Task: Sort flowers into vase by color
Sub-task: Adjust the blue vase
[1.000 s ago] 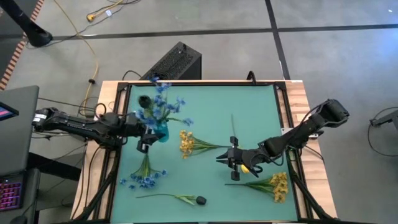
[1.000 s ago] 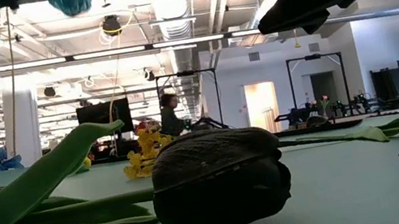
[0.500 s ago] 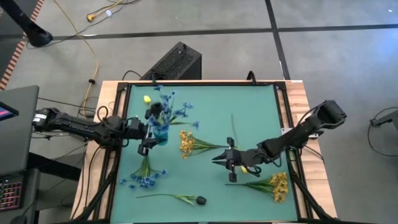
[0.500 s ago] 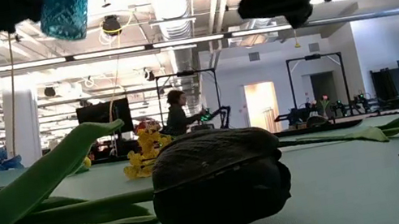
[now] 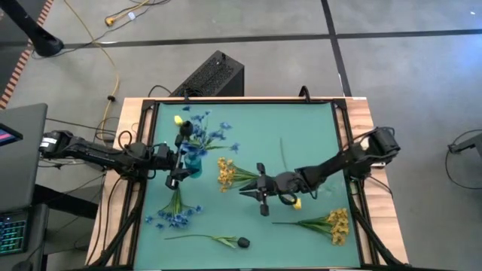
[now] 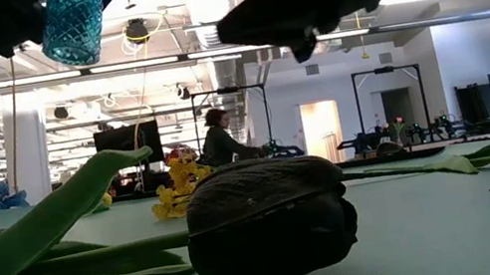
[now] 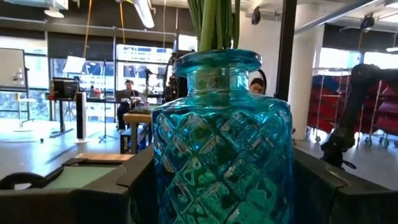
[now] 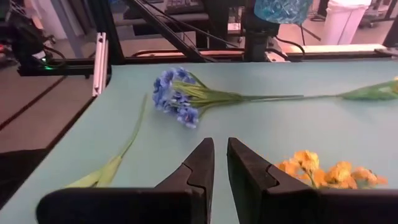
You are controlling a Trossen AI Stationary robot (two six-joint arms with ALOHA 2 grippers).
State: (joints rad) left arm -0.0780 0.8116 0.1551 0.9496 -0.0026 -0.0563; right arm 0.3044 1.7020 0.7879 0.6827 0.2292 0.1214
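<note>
My right jaws (image 8: 221, 163) hang over the middle of the green bench (image 5: 309, 143), fingers drawn almost together with only a slit between them and nothing held. Closest to them is the yellow-orange sprig (image 5: 226, 173): from above its blossoms lie just past my fingertips on the left arm's side, and its stem runs back toward me, so its long axis lies nearly in line with my reach and I would judge the stem, not the head, to be the part to pinch. Through my wrist camera those orange blossoms (image 8: 320, 169) sit just off to one side of the fingers, close below. Further out in the same direction lies the blue sprig (image 8: 177, 98), flat on the bench, head away from the vase and stem pointing toward it. Beyond that, my left jaws (image 5: 178, 159) stand wide around the blue glass vase (image 7: 222, 146), gripping its body and holding it clear of the bench, with blue blossoms (image 5: 205, 129) and one dark bud (image 5: 178, 120) already standing in it. A yellow bud (image 5: 297, 203) lies under my right arm, and another dark bud (image 5: 242, 242) near the bench's front edge. My right arm is plainly nearer the orange sprig.
</note>
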